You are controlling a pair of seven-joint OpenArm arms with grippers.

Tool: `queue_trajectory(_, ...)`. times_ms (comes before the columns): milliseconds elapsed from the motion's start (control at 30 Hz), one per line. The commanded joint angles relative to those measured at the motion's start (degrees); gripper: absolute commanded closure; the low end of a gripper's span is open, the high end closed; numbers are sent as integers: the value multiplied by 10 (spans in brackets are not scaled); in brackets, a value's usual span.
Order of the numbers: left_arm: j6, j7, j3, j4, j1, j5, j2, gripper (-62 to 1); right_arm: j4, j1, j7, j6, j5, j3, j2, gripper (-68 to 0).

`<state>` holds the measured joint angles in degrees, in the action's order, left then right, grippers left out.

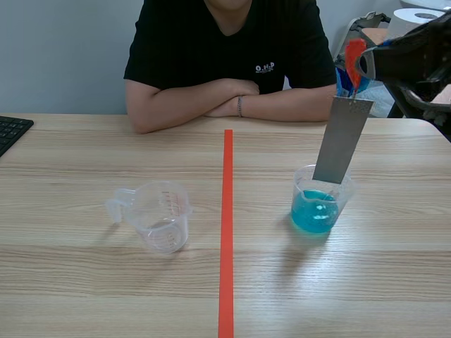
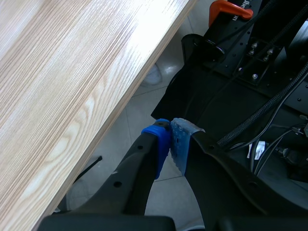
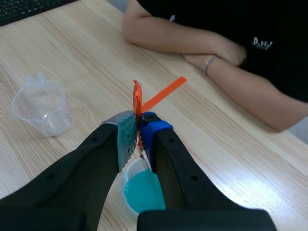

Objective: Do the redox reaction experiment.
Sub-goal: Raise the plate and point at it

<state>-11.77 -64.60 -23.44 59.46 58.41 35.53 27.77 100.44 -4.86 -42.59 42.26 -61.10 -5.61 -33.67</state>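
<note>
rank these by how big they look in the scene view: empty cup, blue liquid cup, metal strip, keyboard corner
1. empty cup and blue liquid cup: about alike, the empty one sits nearer, so no ranking
2. metal strip: long but narrow
3. keyboard corner

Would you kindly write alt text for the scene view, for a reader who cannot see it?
The right gripper holds a grey metal strip with its lower end inside a clear beaker of blue liquid, right of an orange-red tape line. An empty measuring cup stands left of the line; a person in black sits opposite, arms folded.
</note>
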Motion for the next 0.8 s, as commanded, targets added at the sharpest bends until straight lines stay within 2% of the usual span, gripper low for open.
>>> queue_trajectory(0, 1, -10, -4, 2, 4, -3, -4, -29, 16, -9, 1, 5, -16, -10, -5, -15)
queue_trajectory(433, 1, -10, -4, 2, 4, -3, -4, -29, 80, -9, -64, 5, -103, -62, -5, -15)
queue_trajectory(767, 1, -10, -4, 2, 4, -4, -2, -29, 89, -9, -66, 5, -118, -74, -4, -15)
